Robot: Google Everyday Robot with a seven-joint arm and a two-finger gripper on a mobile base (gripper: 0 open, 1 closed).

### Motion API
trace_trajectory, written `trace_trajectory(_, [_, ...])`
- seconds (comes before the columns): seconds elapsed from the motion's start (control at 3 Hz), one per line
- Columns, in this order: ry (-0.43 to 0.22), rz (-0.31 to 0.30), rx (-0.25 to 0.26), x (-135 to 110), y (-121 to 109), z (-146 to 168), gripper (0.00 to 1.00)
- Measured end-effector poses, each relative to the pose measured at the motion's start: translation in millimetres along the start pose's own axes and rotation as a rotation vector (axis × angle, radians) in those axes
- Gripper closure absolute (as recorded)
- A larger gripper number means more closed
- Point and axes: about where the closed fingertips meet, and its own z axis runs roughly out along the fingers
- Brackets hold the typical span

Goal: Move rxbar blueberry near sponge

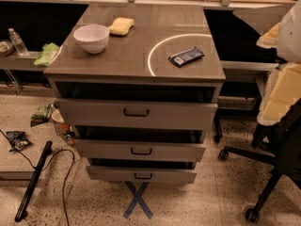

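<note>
The rxbar blueberry (186, 56), a flat dark blue bar with pale lettering, lies on the right front part of the grey cabinet top (141, 55). The pale yellow sponge (121, 26) lies at the back left of the same top, just right of a white bowl (91, 37). The bar and the sponge are well apart. My gripper is in view at the right edge. Nothing touches the bar.
Three drawers (136, 113) stand slightly pulled out below the top. A green cloth (47, 54) and a water bottle (18, 41) sit on a shelf to the left. An office chair stands at right. Snack bags (16, 139), cables and a black bar (33, 180) lie on the floor at left.
</note>
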Motion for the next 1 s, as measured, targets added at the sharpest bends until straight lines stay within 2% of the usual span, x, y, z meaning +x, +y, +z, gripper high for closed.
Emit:
trace_trajectory(0.33, [-0.005,-0.007,-0.005,-0.3,-3.8,1.1,0.0])
trace_trajectory(0.67, [-0.04,-0.054,-0.039,-2.1,-29.3,11.0,0.0])
trace_trajectory(1.0, [-0.062,-0.157,-0.135,-10.1,-71.7,46.0,0.0])
